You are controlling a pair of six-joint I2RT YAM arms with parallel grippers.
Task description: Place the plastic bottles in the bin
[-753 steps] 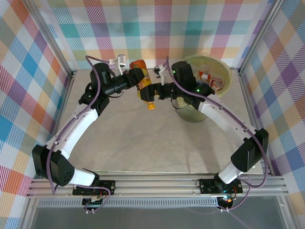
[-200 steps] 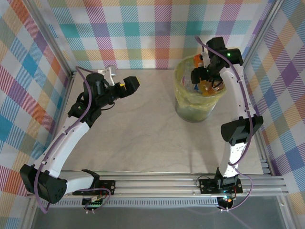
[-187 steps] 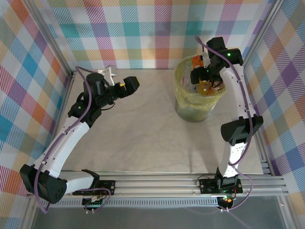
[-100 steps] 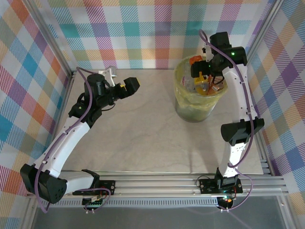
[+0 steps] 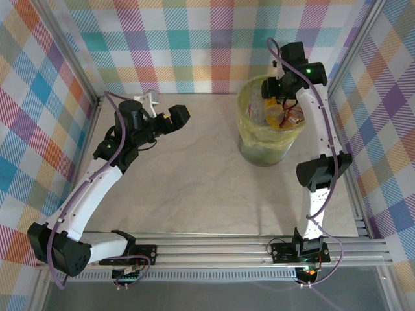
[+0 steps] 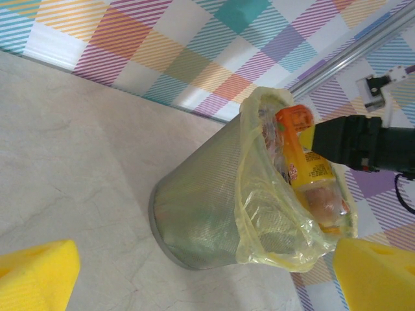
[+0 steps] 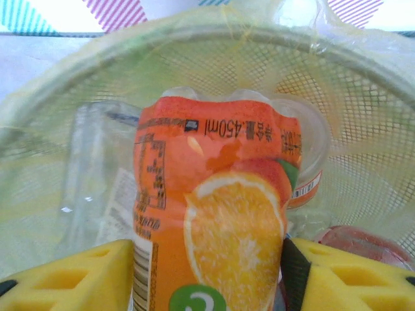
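The bin (image 5: pixel 259 153) stands at the far right of the table, a mesh wastebasket lined with a yellow-green bag. An orange juice bottle (image 7: pixel 214 207) stands tilted inside it, its end poking above the rim (image 6: pixel 295 120). My right gripper (image 5: pixel 271 91) hangs over the bin's far rim, and in the right wrist view its yellow pads (image 7: pixel 71 275) press both sides of that bottle. Clear plastic bottles (image 7: pixel 97 162) lie deeper in the bin. My left gripper (image 5: pixel 184 113) hovers open over the far left of the table, nothing between its pads (image 6: pixel 35 272).
Plaid walls and metal posts (image 5: pixel 353 58) close in the table on three sides, and the bin sits close to the right post. A red-topped item (image 7: pixel 363 243) lies at the bin's bottom. Bare marbled tabletop (image 5: pixel 194 181) stretches between the arms.
My right gripper has shifted toward the bin's far rim, its jaws widening and then narrowing round the orange bottle. The left arm has drawn back a little to the left and opened its gripper.
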